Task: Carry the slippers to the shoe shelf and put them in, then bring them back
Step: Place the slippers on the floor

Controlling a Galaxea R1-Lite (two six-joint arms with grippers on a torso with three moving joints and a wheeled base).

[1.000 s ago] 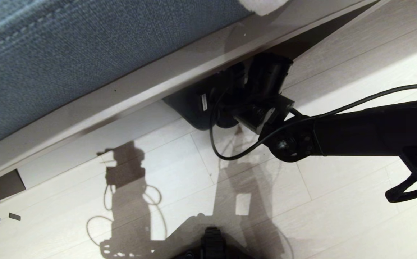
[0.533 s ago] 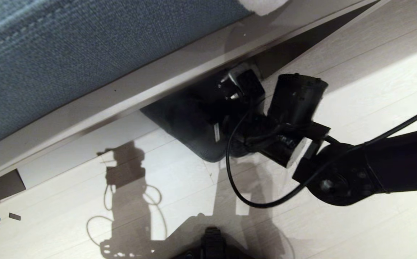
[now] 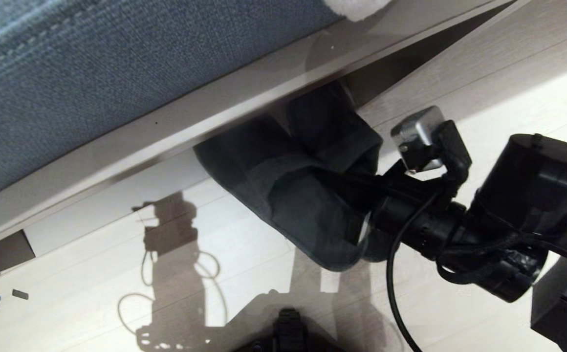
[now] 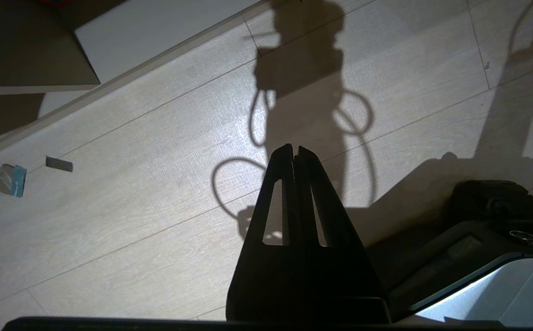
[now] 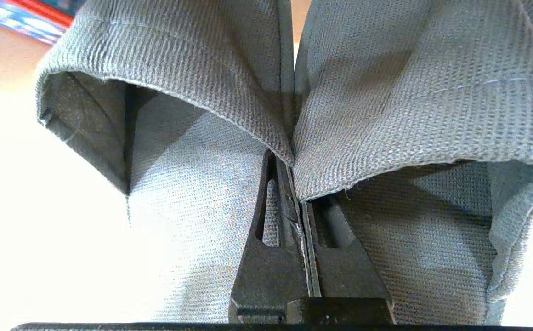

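- Blue-grey woven cushion (image 3: 117, 63) fills the upper left of the head view, on a taupe bench (image 3: 225, 110).
- Pale plank floor (image 3: 117, 220) below.
- Slippers (image 3: 303, 195) hang together at the bench's front edge, above the floor, toes toward the dark cubby (image 3: 391, 63).
- Right gripper (image 5: 294, 184) pinches both inner edges, jaws closed on them.
- Left gripper (image 4: 293, 151) closed, empty, over the floor.

A coarse, matt woven cloth is shown on the slippers (image 5: 363, 105), a rough blue-grey weave on the cushion (image 3: 93, 73), smooth, faintly glossy pale wood grain on the floor (image 4: 133, 207), and matt black plastic on the right gripper (image 5: 301, 220).
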